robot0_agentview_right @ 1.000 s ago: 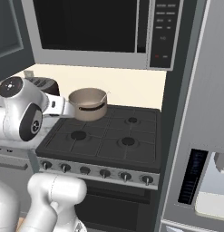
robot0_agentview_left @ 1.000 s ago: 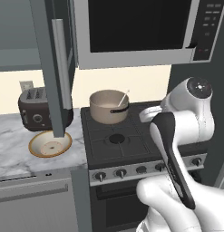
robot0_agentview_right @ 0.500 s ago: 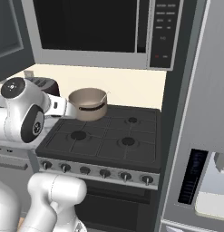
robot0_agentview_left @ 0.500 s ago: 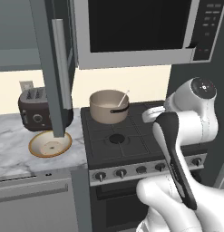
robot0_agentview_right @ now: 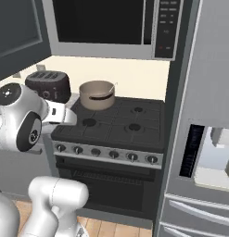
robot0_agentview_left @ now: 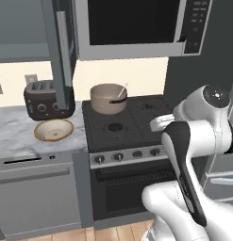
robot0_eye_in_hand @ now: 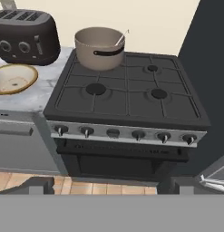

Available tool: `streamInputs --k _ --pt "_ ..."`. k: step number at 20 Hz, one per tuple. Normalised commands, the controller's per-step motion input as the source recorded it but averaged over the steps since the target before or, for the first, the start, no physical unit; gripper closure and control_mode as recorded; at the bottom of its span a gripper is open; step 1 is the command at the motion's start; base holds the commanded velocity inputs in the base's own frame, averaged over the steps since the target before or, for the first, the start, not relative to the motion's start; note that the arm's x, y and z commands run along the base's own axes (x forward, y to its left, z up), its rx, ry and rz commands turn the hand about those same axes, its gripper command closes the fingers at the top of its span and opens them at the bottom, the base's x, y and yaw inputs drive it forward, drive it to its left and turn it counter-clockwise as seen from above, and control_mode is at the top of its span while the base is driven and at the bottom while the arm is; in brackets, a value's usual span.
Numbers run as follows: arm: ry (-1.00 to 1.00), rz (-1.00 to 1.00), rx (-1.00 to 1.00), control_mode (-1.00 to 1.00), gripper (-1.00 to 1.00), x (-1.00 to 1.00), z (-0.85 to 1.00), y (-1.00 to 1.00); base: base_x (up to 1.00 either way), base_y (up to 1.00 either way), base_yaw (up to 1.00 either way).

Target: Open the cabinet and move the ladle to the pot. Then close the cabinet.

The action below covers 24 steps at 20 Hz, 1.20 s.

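Note:
The beige pot (robot0_agentview_left: 108,98) stands on the stove's back left burner. The ladle (robot0_agentview_left: 121,90) rests inside it, its thin handle leaning out over the right rim. The same pot (robot0_eye_in_hand: 99,47) and ladle (robot0_eye_in_hand: 123,36) appear in the hand view, far ahead of my gripper (robot0_eye_in_hand: 108,186). My gripper is open, its dark fingertips (robot0_eye_in_hand: 40,185) wide apart with nothing between them, and it hangs in front of the oven. The slate-grey cabinet (robot0_agentview_left: 54,52) door stands swung open above the toaster, its silver handle (robot0_agentview_left: 63,47) facing out. In the right base view the cabinet door (robot0_agentview_right: 16,37) is at upper left.
A dark toaster (robot0_agentview_left: 42,99) and a shallow tan bowl (robot0_agentview_left: 53,130) sit on the marble counter (robot0_agentview_left: 14,136) left of the black stove (robot0_agentview_left: 127,122). A microwave (robot0_agentview_left: 132,23) hangs over the stove. A grey fridge (robot0_agentview_right: 204,139) stands on the right.
The whole picture has shifted: the base has backed away from the stove, so the oven front and floor now show. Pot, ladle and cabinet door stay as they were.

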Motion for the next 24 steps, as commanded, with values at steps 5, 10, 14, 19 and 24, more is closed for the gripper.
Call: streamInputs --k 5,10,14,19,24 --pt "0.00 0.00 0.00 1.00 -1.00 0.00 0.00 0.00 -0.56 0.21 0.00" --pt "0.00 0.00 0.00 1.00 -1.00 0.00 0.00 0.00 -0.26 0.74 0.00" --pt "0.00 0.00 0.00 1.00 -1.00 0.00 0.00 0.00 -0.11 1.00 0.00" --pt "0.00 0.00 0.00 1.00 -1.00 0.00 0.00 0.00 -0.15 0.92 0.00" --pt "0.00 0.00 0.00 1.00 -1.00 0.00 0.00 0.00 -0.11 0.83 -0.01"
